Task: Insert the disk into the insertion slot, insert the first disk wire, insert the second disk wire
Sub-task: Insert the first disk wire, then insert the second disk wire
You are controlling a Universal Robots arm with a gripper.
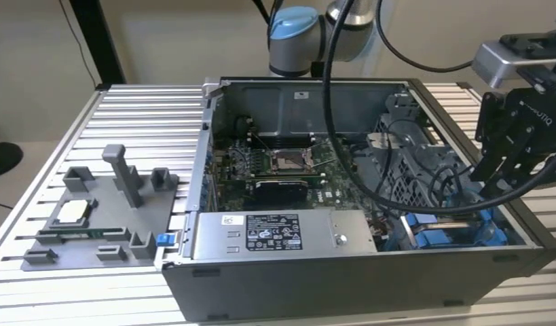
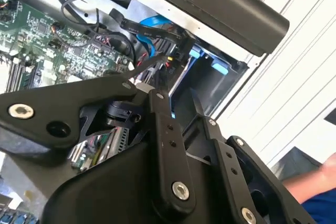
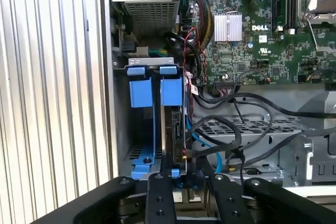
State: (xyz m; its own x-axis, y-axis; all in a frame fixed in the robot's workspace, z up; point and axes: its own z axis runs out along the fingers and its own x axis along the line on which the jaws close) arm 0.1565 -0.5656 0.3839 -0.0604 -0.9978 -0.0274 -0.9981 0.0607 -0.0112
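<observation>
The disk stands on edge in the insertion slot, a grey bay with bright blue rails and tabs in the case's corner on the exterior view's right. My gripper hangs just above that bay, open, one finger on each side of the disk's near end, with a gap showing beside the disk. A blue wire and several black wires lie loose next to the disk. I cannot tell whether any is plugged into it. The second wrist view shows my gripper over the bay and the blue wire.
The open computer case holds a motherboard, a grey labelled power-supply box and a perforated metal cage. The arm's thick black cable loops over the case. A grey fixture sits on the slatted table. A person's sleeve is close by.
</observation>
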